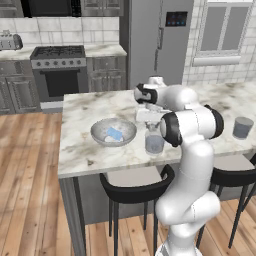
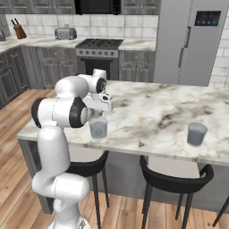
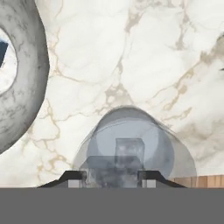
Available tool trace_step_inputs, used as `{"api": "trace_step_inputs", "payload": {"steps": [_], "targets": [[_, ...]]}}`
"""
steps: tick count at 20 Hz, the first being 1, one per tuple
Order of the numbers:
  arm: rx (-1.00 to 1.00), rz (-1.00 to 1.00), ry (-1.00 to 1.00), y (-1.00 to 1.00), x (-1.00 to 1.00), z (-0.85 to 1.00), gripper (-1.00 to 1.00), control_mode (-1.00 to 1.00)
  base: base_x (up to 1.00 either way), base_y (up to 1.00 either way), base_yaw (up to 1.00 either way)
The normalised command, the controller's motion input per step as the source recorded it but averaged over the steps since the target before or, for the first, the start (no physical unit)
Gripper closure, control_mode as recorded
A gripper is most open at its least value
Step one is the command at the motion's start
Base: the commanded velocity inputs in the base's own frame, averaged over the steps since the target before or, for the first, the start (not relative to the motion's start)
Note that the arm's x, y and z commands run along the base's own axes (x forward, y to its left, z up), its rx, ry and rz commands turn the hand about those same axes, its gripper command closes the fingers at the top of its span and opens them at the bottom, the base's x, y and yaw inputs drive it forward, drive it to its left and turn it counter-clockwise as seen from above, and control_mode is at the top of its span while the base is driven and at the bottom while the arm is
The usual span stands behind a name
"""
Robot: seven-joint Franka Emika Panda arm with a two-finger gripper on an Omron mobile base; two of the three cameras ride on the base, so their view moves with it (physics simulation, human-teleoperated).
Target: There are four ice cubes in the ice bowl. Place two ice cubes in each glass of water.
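My gripper [image 3: 111, 177] hangs straight over the nearer glass of water [image 3: 131, 144], shut on a pale ice cube [image 3: 130, 151] that sits between the finger tips. In the left base view that glass [image 1: 154, 143] stands just right of the ice bowl [image 1: 97, 131], with my hand above it. A blue ice cube [image 1: 115, 134] lies in the bowl. The second glass of water [image 1: 243, 128] stands far to the right near the counter's front edge. In the right base view the gripper [image 2: 99, 114] sits over the near glass [image 2: 98, 129], and the other glass [image 2: 197, 134] stands apart.
The marble island counter [image 1: 85, 150] holds everything. Black stools [image 1: 135, 192] stand in front of it. A stove [image 1: 59, 70] and fridge [image 1: 157, 40] line the back wall. The bowl's rim [image 3: 26, 87] fills the left of the hand view.
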Motion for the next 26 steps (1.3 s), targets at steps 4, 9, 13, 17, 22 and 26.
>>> {"api": "trace_step_inputs", "payload": {"steps": [4, 9, 13, 17, 22, 26], "targets": [[0.0, 0.01, -0.06, -0.03, 0.0, -0.3, 1.0, -1.0, 0.0, 0.0, 0.0], [0.0, 0.0, -0.03, 0.0, 0.03, -0.35, 1.0, -1.0, 0.0, 0.0, 0.0], [0.0, 0.0, 0.0, -0.02, 0.1, -0.26, 1.0, -1.0, 0.0, 0.0, 0.0], [0.0, 0.0, 0.0, -0.09, 0.07, -0.06, 1.0, -1.0, 0.0, 0.0, 0.0], [0.0, 0.0, 0.0, -0.17, -0.01, 0.0, 1.0, -1.0, 0.0, 0.0, 0.0], [0.0, 0.0, 0.0, -0.12, -0.06, 0.0, -1.0, -1.0, 0.0, 0.0, 0.0]]}}
